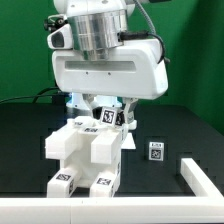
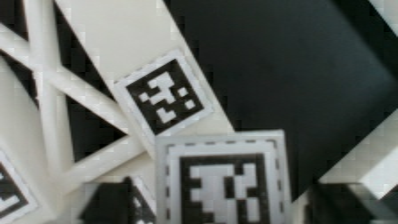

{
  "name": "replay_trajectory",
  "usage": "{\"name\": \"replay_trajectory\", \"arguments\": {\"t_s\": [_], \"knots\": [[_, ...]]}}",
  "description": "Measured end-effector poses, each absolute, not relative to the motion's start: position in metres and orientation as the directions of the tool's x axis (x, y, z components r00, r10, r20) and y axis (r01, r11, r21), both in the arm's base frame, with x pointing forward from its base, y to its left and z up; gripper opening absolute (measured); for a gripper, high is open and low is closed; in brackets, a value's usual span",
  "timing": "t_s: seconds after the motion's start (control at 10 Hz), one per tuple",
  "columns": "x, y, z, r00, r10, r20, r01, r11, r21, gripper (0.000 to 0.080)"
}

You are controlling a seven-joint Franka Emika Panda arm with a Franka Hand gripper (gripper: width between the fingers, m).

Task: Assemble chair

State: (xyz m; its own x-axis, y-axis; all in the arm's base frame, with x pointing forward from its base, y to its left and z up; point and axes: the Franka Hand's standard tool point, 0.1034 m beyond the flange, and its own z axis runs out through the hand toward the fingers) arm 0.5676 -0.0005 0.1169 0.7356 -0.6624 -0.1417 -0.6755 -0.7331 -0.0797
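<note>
Exterior view: the jaws hang right over the white chair (image 1: 85, 152), straddling its tagged top.
The chair stands on the black surface (image 1: 25, 150) directly beneath the jaws, its topmost tagged block (image 2: 222, 185) sitting between them; I can't tell whether they pinch that block or stand clear of it. A white border rail (image 1: 200, 178) lies well off to one side.
</note>
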Motion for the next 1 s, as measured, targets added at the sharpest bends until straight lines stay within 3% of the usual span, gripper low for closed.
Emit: {"name": "replay_trajectory", "arguments": {"t_s": [0.1,0.4,0.6,0.8,1.0], "knots": [[0.567,0.003,0.119,0.763,-0.634,-0.128,-0.644,-0.762,-0.063,0.0609],[0.568,0.006,0.128,0.984,-0.172,-0.047,-0.176,-0.98,-0.092,0.0647],[0.56,0.0,0.135,0.992,-0.123,-0.015,-0.124,-0.986,-0.116,0.0648],[0.56,-0.005,0.132,1.0,0.023,-0.001,0.023,-0.995,-0.097,0.0648],[0.563,-0.008,0.127,0.962,0.264,0.07,0.265,-0.964,-0.018,0.0648]]}}
